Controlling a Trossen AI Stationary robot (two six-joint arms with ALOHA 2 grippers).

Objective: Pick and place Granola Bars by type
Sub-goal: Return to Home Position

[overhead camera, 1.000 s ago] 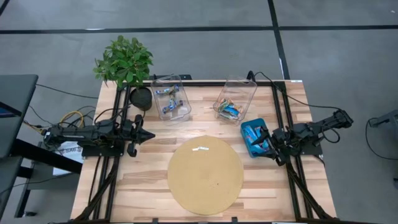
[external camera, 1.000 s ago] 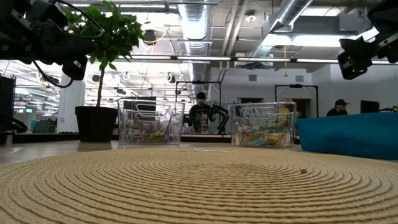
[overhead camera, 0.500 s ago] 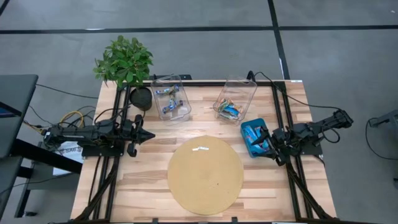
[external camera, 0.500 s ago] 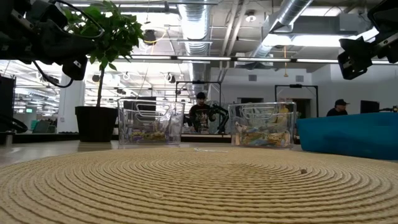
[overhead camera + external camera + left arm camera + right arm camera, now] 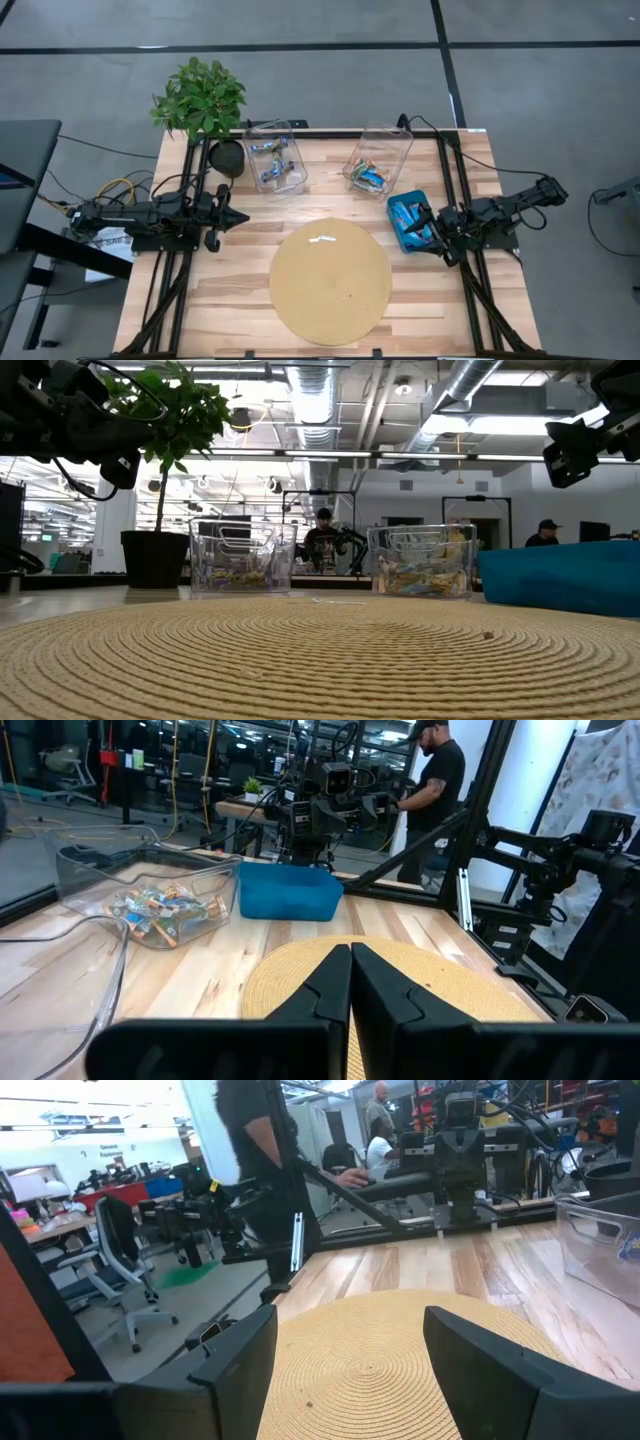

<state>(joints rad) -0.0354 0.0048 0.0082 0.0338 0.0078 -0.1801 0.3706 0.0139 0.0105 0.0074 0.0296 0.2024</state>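
Granola bars lie in three places in the high view: mostly blue-wrapped ones in the left clear bin (image 5: 275, 164), mixed-coloured ones in the right clear bin (image 5: 368, 175), and blue ones in the teal tray (image 5: 410, 222). My left gripper (image 5: 238, 215) hovers shut over the table's left side, pointing toward the round woven mat (image 5: 330, 282); its fingertips (image 5: 350, 970) are closed together. My right gripper (image 5: 432, 232) hangs open at the teal tray's right side, above it, with its fingers (image 5: 240, 1365) partly spread. Neither touches a bar.
A potted plant (image 5: 205, 105) stands at the far left corner. A small white scrap (image 5: 323, 238) lies on the mat's far part. Black frame rails run along both table sides. People show in the room beyond the table (image 5: 430, 790). Bare wood lies around the mat.
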